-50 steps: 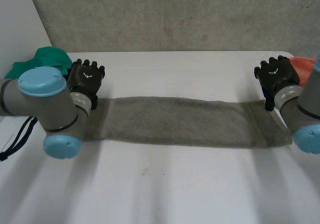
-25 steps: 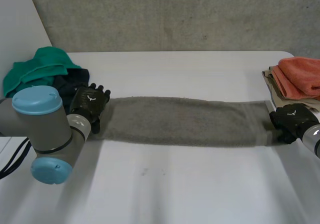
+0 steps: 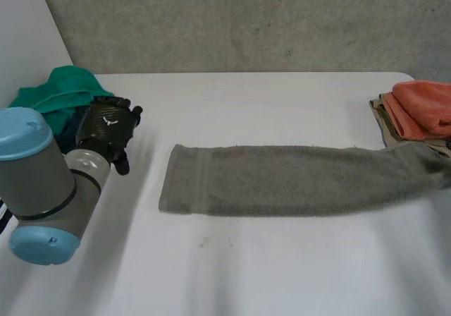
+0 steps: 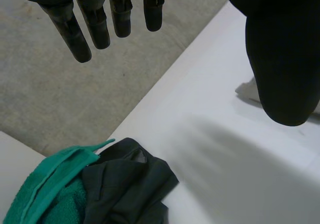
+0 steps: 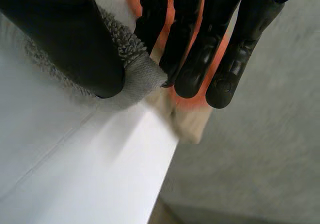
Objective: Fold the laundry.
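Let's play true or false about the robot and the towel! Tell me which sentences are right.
The long grey towel lies on the white table. True.
The left robot hand grips the towel. False: it is open, near the green cloth, holding nothing.
The right robot hand pinches one end of the towel. True.
The orange cloth lies in the table's middle. False: it rests on a beige folded stack at the table's edge.

My head camera looked down from above and behind, across the whole desk [image 3: 282, 274]. My left wrist camera, close along my left hand [image 4: 282, 54], shared the green cloth [image 3: 62, 89] with it; my right wrist camera, close along my right hand [image 5: 65, 34], shared the grey towel [image 5: 142, 76].
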